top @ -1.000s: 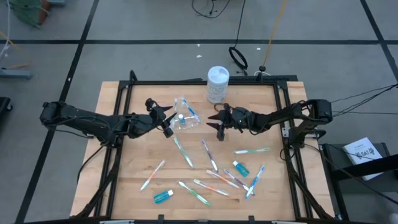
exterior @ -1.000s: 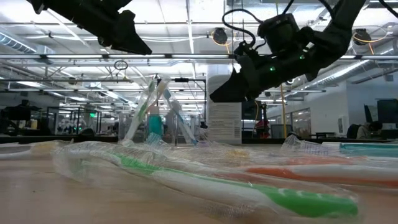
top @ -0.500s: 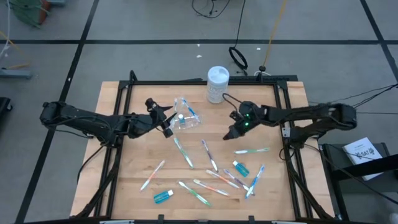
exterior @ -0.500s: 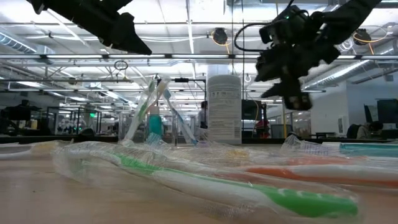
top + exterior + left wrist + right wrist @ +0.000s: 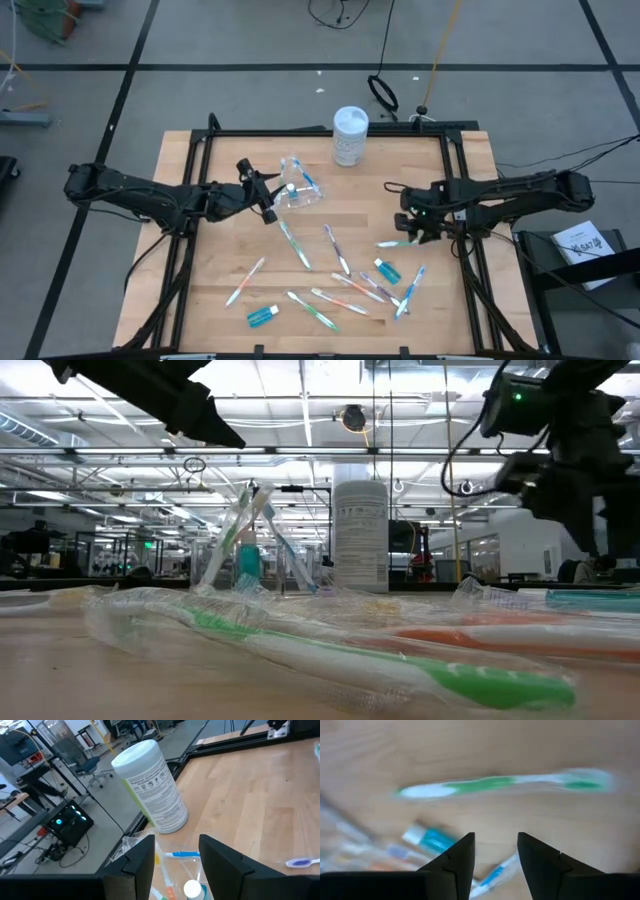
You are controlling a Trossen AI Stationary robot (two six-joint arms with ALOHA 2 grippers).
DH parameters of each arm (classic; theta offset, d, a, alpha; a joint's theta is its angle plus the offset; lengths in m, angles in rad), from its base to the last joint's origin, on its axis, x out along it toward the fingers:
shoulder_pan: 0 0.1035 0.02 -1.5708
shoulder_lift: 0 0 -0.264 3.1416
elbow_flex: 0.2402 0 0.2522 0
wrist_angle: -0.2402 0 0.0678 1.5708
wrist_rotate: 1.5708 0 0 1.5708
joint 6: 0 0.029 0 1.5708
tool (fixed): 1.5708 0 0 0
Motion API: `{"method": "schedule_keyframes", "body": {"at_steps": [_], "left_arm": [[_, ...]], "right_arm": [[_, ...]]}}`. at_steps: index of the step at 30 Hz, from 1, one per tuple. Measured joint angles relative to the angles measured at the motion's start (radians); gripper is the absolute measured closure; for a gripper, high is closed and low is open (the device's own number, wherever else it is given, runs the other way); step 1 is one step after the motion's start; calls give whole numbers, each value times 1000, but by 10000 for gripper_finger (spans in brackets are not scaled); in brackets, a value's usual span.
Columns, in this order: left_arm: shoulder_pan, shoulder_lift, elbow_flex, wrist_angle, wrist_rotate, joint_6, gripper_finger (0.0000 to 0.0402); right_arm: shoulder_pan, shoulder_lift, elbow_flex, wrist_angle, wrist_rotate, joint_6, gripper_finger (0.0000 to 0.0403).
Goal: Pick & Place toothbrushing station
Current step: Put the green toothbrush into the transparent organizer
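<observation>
- Nearest the front edge of the wooden table [image 5: 215,250], the high view shows a small teal toothpaste tube [image 5: 263,316] lying flat, with a green-handled toothbrush [image 5: 314,311] just beside it and a pink-handled toothbrush [image 5: 246,281] a little to the left.
- Close to these toward the right lie an orange-handled toothbrush [image 5: 357,288], a blue-handled toothbrush [image 5: 409,290] and a second teal toothpaste tube [image 5: 388,270].
- Farther in, near the table's middle, a purple-handled toothbrush [image 5: 336,249] and another green toothbrush [image 5: 294,245] lie loose on the wood.
- The right gripper [image 5: 418,228] hangs low over the right side of the table, above a green-and-white toothbrush [image 5: 404,241]; in the right wrist view its two fingers [image 5: 454,865] stand apart with nothing between them, released, and the brush lies crosswise beyond them, not touched.
- The left gripper [image 5: 268,193] hovers at the left of the clear plastic cup [image 5: 298,192], just beside it; in the left wrist view its fingers [image 5: 137,861] are parted and grasp nothing, the cup's contents showing between them.
- The clear plastic cup stands left of centre toward the back, holding a few toothbrushes and a toothpaste tube that lean outward.
- At the back edge stands the white cylindrical canister [image 5: 350,135], upright and apart from the cup.
- Beyond the table lies grey floor with a black cable [image 5: 383,94].
</observation>
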Motion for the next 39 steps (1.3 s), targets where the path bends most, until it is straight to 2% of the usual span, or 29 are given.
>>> {"method": "schedule_keyframes", "body": {"at_steps": [5,7,11,19,23,26,30,34,39], "left_arm": [[0,0,0,-3,-3,-5,240],[0,0,0,-3,-3,-4,240],[0,0,0,-3,-3,-1,240],[0,0,0,-2,-4,1,240],[0,0,0,-2,-4,1,240],[0,0,0,-2,-4,1,240],[0,0,0,-2,-4,1,240],[0,0,0,-2,-4,2,240],[0,0,0,7,-4,30,240]], "right_arm": [[-1,0,-64,59,-9,99,263],[-4,0,-116,140,-12,118,263],[-26,-1,-232,332,54,135,264],[-41,-3,-408,663,57,153,283],[-41,-2,-454,753,77,65,317],[-40,-2,-457,775,128,2,352],[-41,-2,-450,775,146,-73,395],[-49,-4,-423,780,152,-227,397],[-49,-16,-329,801,176,-528,401]]}}
